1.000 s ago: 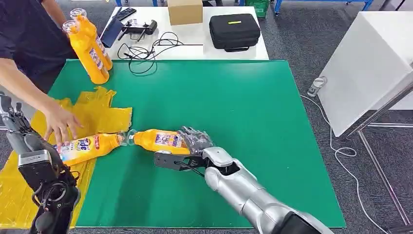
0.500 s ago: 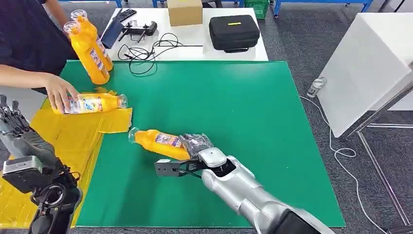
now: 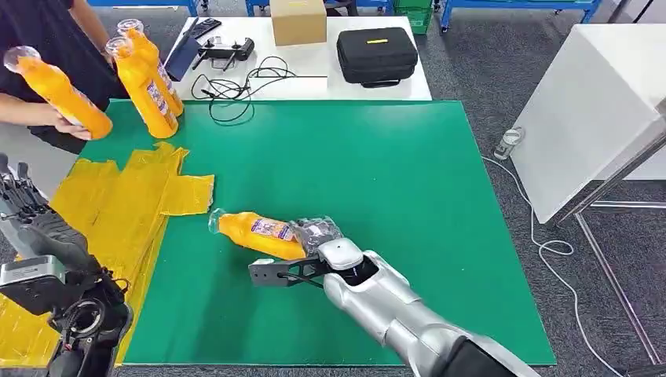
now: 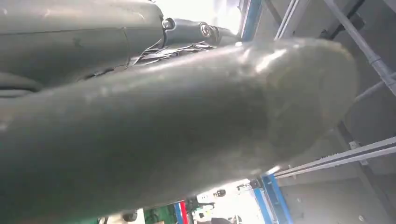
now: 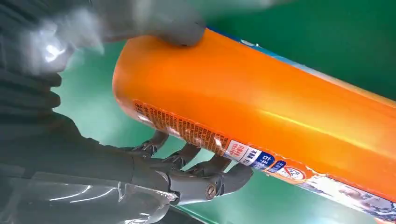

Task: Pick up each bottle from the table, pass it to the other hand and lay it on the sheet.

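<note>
My right hand point(image 3: 317, 234) grips an orange detergent bottle point(image 3: 257, 232) by its base end, over the green mat point(image 3: 377, 173) near the front. The bottle tilts, its clear cap pointing toward the yellow sheet point(image 3: 118, 208). In the right wrist view the thumb presses one side of the bottle point(image 5: 261, 107) and the dark fingers point(image 5: 191, 175) curl around the other. My left hand point(image 3: 33, 224) is raised at the near left beside the sheet, fingers apart and holding nothing. Its thick grey thumb point(image 4: 187, 130) fills the left wrist view.
A person at the far left holds an orange bottle point(image 3: 56, 90) up off the table. Two more orange bottles point(image 3: 145, 75) stand at the mat's far left corner. Behind it, a white table carries cables point(image 3: 236, 82), a cardboard box point(image 3: 298, 20) and a black case point(image 3: 377, 51).
The person took the bottle off the yellow sheet and raised it to the far left. My right hand closed on its bottle, shifting it slightly. My left hand rose a little.
</note>
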Controlling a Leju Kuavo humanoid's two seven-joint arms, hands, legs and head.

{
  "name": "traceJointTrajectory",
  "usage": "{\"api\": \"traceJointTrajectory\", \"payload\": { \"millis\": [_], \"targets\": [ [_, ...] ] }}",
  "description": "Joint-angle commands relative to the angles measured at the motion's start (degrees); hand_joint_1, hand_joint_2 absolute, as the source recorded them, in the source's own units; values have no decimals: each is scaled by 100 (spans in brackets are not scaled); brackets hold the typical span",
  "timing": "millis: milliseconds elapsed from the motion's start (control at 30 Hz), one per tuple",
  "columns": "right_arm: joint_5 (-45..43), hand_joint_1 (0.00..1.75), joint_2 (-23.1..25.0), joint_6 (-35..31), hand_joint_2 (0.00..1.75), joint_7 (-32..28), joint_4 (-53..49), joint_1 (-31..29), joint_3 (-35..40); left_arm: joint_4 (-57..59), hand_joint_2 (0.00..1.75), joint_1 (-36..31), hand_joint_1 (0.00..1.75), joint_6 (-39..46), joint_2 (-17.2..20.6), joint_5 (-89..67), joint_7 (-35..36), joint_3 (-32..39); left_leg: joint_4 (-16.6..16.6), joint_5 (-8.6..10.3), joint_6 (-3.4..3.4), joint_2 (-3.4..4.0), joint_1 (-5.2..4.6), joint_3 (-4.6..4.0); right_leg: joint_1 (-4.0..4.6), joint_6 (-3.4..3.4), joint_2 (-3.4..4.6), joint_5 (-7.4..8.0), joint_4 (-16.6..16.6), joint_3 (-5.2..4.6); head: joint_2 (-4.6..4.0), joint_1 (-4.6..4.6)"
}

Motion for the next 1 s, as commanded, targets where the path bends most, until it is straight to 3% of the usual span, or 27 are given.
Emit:
{"api": "traceJointTrajectory", "payload": {
  "millis": [33, 100, 133, 167, 733, 767, 800, 1000],
  "targets": [
    [32, 175, -147, 262, 175, 58, 430, 268, 211, 44, 0, -99, 0, -9, -98, 22, 33, -91, -8, 5, -4, -19, 7, 4, 6, 5, -27, 1, -15, 15, 0, -2],
    [60, 162, -144, 307, 175, 70, 436, 286, 226, 30, 0, -111, 0, -9, -115, -1, 33, -52, -6, 3, -3, -17, 5, 8, 5, 3, -23, -1, -12, 16, 0, -2],
    [86, 10, -140, 334, 175, 88, 435, 294, 241, -11, 0, -103, 0, -9, -114, 3, 33, -42, -7, 6, -5, -22, 7, 6, 7, 5, -31, 1, -16, 18, 2, 0],
    [100, 0, -132, 378, 175, 114, 446, 310, 239, -62, 0, -94, 0, -9, -127, -12, 33, -21, -8, 6, -5, -21, 8, 8, 8, 5, -30, 2, -18, 19, 2, -2],
    [142, 0, -227, 921, 175, 154, 447, 399, 216, -141, 0, -123, 0, -111, -10, 199, 33, 5, -6, 3, -3, 1, 6, 15, 9, 3, -4, 2, -13, 20, 0, 0],
    [95, 28, -238, 860, 175, 125, 432, 405, 160, -123, 0, -140, 0, -147, -11, 265, 33, 23, -7, 5, -4, -2, 8, 10, 11, 5, -11, 4, -17, 19, 2, -2],
    [79, 175, -242, 825, 175, 115, 428, 402, 139, -122, 0, -147, 0, -148, 4, 265, 33, 20, -7, 4, -3, -1, 5, 16, 8, 4, -8, 1, -14, 22, 2, -2],
    [-285, 175, -255, 70, 175, 37, 288, 200, -320, -11, 0, -217, 0, -246, -2, 318, 33, 46, -4, 3, -3, 3, 3, 19, 5, 3, -1, 1, -8, 20, 2, -2]
  ]
}}
